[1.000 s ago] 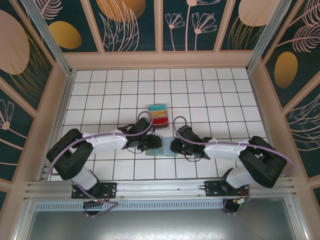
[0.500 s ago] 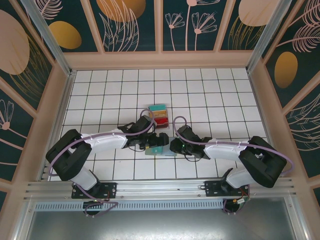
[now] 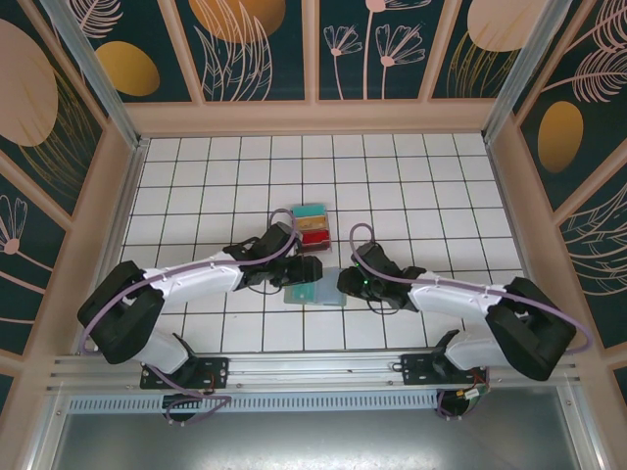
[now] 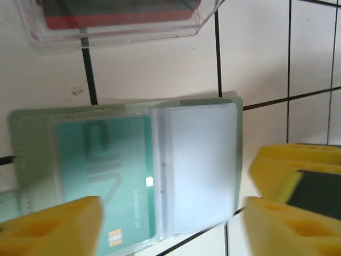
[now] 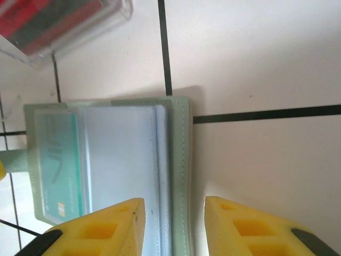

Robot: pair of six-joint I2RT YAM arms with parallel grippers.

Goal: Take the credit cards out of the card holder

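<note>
Holder (image 3: 315, 295) lay open on the surface (image 3: 411, 186), long axis left-right. Left hand (image 4: 170, 226), open and empty, hovered nearest its teal card (image 4: 104, 170); right hand (image 5: 173, 226), part-open and empty, straddled its right edge.

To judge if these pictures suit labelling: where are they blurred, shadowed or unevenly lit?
Left wrist view: soft overall, the yellow foam pincer fingers most blurred, the open grey-green card holder hazy. Right wrist view: sharper holder, a soft shadow on the white tile beside it. Top view: even light, sharp.
</note>
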